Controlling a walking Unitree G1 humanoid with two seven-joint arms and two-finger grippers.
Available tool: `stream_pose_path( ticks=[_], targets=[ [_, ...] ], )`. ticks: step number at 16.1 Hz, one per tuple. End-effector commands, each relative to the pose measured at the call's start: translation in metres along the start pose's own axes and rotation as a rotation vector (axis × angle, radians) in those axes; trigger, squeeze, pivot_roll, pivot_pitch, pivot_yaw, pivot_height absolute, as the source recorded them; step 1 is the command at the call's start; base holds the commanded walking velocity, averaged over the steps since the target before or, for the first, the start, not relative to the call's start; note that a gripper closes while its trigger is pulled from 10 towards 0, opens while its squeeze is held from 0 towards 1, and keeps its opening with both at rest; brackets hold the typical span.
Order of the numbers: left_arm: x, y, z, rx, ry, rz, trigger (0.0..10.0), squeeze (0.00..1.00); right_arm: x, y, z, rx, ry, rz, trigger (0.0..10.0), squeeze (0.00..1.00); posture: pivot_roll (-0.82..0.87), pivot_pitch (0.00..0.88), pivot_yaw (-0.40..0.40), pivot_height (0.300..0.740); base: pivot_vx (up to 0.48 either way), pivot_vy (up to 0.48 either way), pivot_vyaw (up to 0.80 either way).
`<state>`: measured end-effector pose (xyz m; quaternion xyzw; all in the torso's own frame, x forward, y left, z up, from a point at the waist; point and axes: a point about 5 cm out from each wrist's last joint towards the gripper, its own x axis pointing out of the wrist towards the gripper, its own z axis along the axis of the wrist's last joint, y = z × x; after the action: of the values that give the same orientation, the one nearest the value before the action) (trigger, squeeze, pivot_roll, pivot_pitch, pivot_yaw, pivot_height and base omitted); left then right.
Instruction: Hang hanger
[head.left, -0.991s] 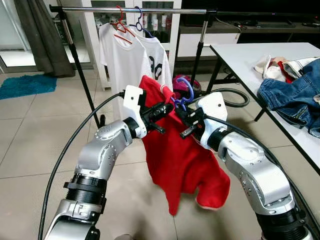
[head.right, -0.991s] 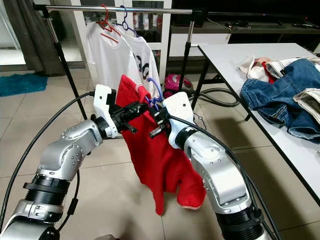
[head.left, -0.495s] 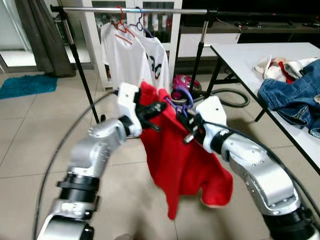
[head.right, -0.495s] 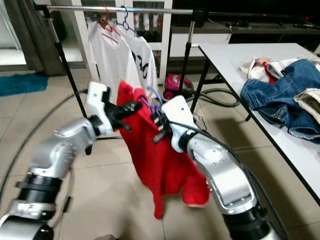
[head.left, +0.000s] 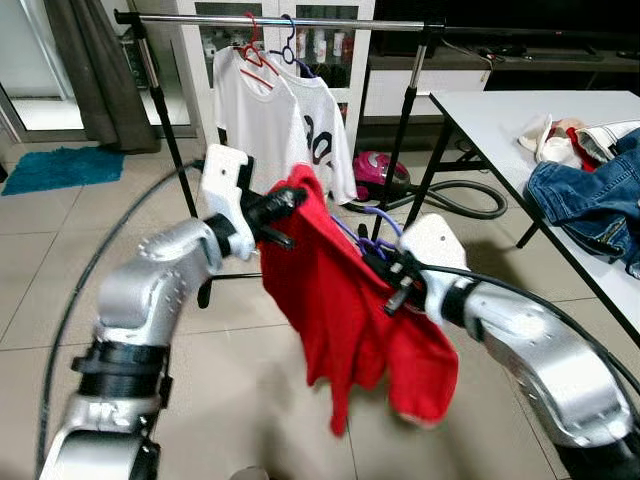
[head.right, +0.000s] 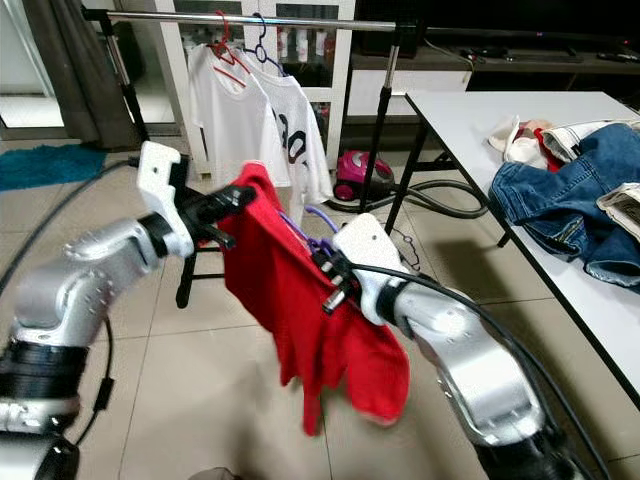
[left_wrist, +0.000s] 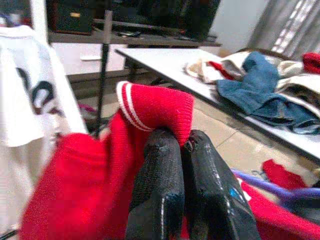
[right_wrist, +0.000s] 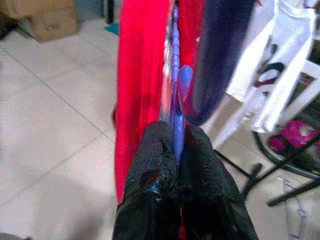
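Both silver arms are reaching forward at chest height, elbows bent, forearms angling inward. The left gripper (head.left: 283, 205) is sitting higher and farther out, its black fingers (left_wrist: 165, 200) pressed together. The right gripper (head.left: 392, 270) is sitting lower and nearer, its fingers (right_wrist: 155, 180) likewise pinched closed.

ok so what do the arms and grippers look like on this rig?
Both arms are silver-grey, rounded metal shells with black ribbed joint rings near the bottom. Each wrist carries a white blocky housing. The left gripper and right gripper each have two long black fingers. A black cable loops along each arm.
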<state>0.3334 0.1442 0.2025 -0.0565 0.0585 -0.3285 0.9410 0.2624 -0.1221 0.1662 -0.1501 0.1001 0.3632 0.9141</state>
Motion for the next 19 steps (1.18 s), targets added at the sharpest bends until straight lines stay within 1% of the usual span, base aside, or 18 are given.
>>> stream_pose_path(
  ticks=[1,2,4,6,8,10,11,12,13,14,15,17,18,19],
  targets=[
    [-0.021,0.035,0.037,0.108,-0.127,0.224,0.0,0.00,-0.014,-0.007,-0.014,0.037,0.060,0.011,0.0,0.00,0.07,0.000,0.005,0.740,0.000,0.000,0.00],
    [-0.026,0.047,0.043,0.165,-0.122,0.283,0.0,0.00,-0.021,-0.005,-0.014,0.039,0.040,0.063,0.0,0.00,0.07,0.000,0.007,0.740,0.000,0.000,0.00],
    [-0.032,0.059,0.052,0.205,-0.137,0.339,0.0,0.00,-0.031,-0.001,-0.017,0.030,0.053,0.134,0.0,0.00,0.07,0.000,0.007,0.740,0.000,0.000,0.00],
    [-0.037,0.071,0.063,0.220,-0.167,0.395,0.0,0.00,-0.038,0.002,-0.022,0.030,0.071,0.176,0.0,0.00,0.06,0.000,0.012,0.740,0.000,0.000,0.00],
    [-0.043,0.084,0.067,0.234,-0.185,0.460,0.0,0.00,-0.044,0.005,-0.024,0.040,0.064,0.213,0.0,0.00,0.06,0.000,0.012,0.740,0.000,0.000,0.00],
    [-0.045,0.091,0.070,0.247,-0.191,0.483,0.0,0.00,-0.049,0.006,-0.024,0.038,0.065,0.234,0.0,0.00,0.06,0.000,0.012,0.740,0.000,0.000,0.00],
    [-0.041,0.092,0.067,0.247,-0.171,0.454,0.0,0.00,-0.050,0.003,-0.023,0.045,0.048,0.216,0.0,0.00,0.06,0.000,0.014,0.740,0.000,0.000,0.00],
    [-0.038,0.090,0.062,0.245,-0.151,0.430,0.0,0.00,-0.049,0.001,-0.022,0.050,0.039,0.194,0.0,0.00,0.06,0.000,0.014,0.740,0.000,0.000,0.00],
    [-0.034,0.085,0.056,0.241,-0.122,0.385,0.0,0.00,-0.049,0.001,-0.020,0.043,0.035,0.200,0.0,0.00,0.06,0.000,0.014,0.740,0.000,0.000,0.00],
    [-0.026,0.076,0.044,0.239,-0.089,0.324,0.0,0.00,-0.048,0.004,-0.017,0.024,0.020,0.225,0.0,0.00,0.06,0.000,0.014,0.740,0.000,0.000,0.00],
    [-0.018,0.069,0.036,0.205,-0.081,0.294,0.0,0.00,-0.047,0.007,-0.014,0.024,0.004,0.236,0.0,0.00,0.06,0.000,0.014,0.740,0.000,0.000,0.00],
    [-0.009,0.059,0.027,0.178,-0.072,0.256,0.0,0.00,-0.043,0.008,-0.008,0.031,-0.033,0.230,0.0,0.00,0.05,0.000,0.013,0.740,0.000,0.000,0.00],
    [-0.002,0.052,0.023,0.164,-0.072,0.223,0.0,0.00,-0.039,0.006,-0.005,0.032,-0.050,0.192,0.0,0.00,0.05,0.000,0.014,0.740,0.000,0.000,0.00],
    [0.008,0.039,0.020,0.149,-0.079,0.160,0.0,0.00,-0.030,-0.001,0.000,0.050,-0.069,0.100,0.0,0.00,0.05,0.000,0.014,0.740,0.000,0.000,0.00]
  ],
)
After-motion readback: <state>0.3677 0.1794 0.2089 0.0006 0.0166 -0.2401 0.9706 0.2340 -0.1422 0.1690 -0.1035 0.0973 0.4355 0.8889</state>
